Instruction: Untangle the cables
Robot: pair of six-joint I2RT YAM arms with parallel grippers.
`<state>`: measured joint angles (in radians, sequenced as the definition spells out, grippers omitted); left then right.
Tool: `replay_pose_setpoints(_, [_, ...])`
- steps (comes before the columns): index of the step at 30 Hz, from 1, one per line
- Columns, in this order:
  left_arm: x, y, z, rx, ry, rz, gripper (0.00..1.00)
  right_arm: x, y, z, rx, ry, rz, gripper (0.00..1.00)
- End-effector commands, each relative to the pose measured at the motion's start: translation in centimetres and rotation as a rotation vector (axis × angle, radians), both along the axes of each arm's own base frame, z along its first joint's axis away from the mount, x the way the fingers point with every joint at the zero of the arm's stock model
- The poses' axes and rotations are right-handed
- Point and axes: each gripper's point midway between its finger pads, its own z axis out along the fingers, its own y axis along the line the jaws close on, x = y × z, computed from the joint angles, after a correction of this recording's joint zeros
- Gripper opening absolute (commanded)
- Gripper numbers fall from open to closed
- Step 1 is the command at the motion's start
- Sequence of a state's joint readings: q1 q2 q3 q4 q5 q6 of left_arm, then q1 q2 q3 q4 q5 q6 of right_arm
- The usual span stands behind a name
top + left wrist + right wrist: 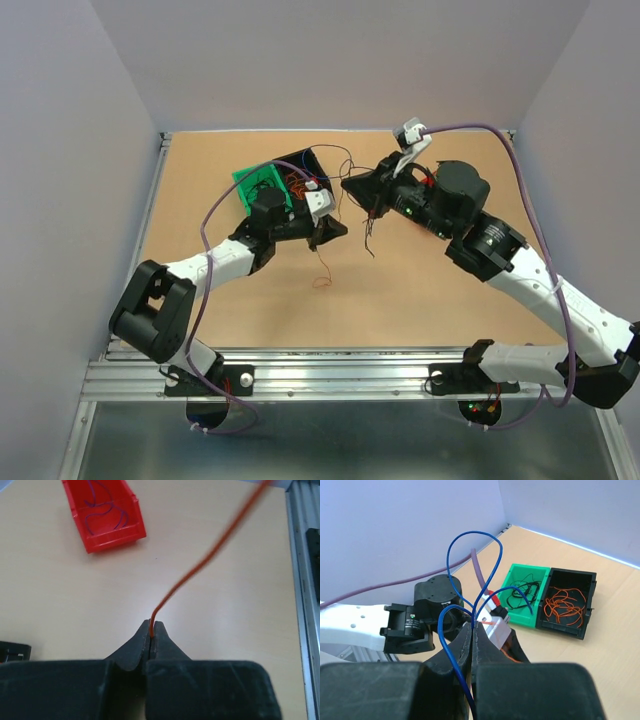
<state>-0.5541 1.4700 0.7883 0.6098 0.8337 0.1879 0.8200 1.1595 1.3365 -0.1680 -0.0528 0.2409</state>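
My left gripper (151,625) is shut on a thin orange-red cable (200,565) that rises from its tips toward the upper right. My right gripper (472,625) is shut on blue cables (470,535) that loop up above its tips. From above, the left gripper (325,232) and right gripper (352,185) hang close together over the middle of the table. Dark cable ends (368,235) dangle below the right one. One red cable (322,280) end dangles below the left one.
A green bin (520,570) holds black wires (522,595). Beside it, a black bin (572,572) holds orange wires (565,605). A red bin (115,535) with bluish wires shows in the left wrist view. A metal rail (300,580) edges the table.
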Motion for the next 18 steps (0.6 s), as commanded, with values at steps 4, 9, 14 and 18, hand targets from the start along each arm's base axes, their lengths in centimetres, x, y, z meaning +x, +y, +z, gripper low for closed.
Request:
replay_pose_setpoints(4, [4.3,0.7,1.3,0.025,-0.051,0.173,0.0,0.1,-3.9,4.8,0.132,-0.083,-0.167,0.01])
replay_pose_setpoints(9, [8.2,3.5,-0.5,0.07,0.084,0.31,0.0,3.5,-12.4,3.4,0.137,-0.06,-0.659,0.01])
replay_pose_setpoints(14, [10.6,6.4,-0.8,0.045,0.153,0.367,0.0,5.4,-16.1,0.1,0.039,-0.036,-0.897,0.01])
replay_pose_setpoints(18, [9.9,6.7,0.1,0.035,0.129,0.359,0.0,8.6,-17.1,-2.8,0.012,0.017,-0.888,0.01])
